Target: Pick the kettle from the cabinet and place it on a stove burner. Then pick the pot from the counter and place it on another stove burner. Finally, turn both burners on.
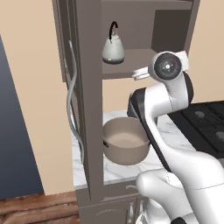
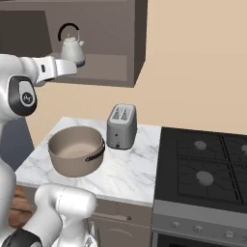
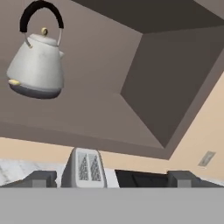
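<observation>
The tall cabinet (image 1: 87,109) holds the kettle (image 1: 113,49) upright on its open shelf, at about eleven o'clock in the hand view, while the wide pot (image 1: 126,141) sits below on the marble desk (image 2: 130,169) beside a toaster (image 2: 121,126). The gripper (image 3: 112,178) has its fingers spread wide with nothing between them, short of the kettle. The kettle looks light, rigid and smooth-sided, so its thin arched handle seems the safest hold.

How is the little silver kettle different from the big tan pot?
The small silver-grey dome-shaped kettle sits up on the dark wooden cabinet shelf; the wide tan round pot sits lower, on the white marble counter. The kettle is far smaller. It has one arched black handle and a closed top; the pot is open. Both stand upright.
</observation>
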Robot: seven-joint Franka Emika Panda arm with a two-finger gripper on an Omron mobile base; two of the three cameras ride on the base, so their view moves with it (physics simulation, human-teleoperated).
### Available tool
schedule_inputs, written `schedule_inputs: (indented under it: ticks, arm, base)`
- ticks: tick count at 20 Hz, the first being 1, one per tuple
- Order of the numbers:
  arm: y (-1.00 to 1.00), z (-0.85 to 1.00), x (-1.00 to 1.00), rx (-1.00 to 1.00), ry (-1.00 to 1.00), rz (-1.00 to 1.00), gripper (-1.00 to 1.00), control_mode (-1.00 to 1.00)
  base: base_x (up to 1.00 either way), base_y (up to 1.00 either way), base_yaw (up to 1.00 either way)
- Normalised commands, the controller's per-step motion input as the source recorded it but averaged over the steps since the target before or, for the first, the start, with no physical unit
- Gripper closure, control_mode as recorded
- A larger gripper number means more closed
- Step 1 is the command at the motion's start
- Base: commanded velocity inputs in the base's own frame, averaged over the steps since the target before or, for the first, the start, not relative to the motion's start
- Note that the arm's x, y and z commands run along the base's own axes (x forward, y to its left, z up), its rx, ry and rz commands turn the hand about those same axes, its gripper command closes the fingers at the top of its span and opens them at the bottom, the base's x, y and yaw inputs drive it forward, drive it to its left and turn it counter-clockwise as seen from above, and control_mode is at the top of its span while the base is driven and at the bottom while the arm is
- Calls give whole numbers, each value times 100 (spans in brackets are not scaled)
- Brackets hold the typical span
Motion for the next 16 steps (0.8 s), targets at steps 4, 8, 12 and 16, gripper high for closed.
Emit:
schedule_inputs:
  ticks: [4,8,12,16]
  arm:
    - [19,6,0,-8,-11,0,-100,-100]
    - [8,8,4,-4,-7,0,-100,-100]
    - [0,5,11,0,-3,0,-100,-100]
    - [1,13,6,0,-3,0,-100,-100]
  base:
    - [0,0,0]
    - [0,0,0]
    - [0,0,0]
    - [0,0,0]
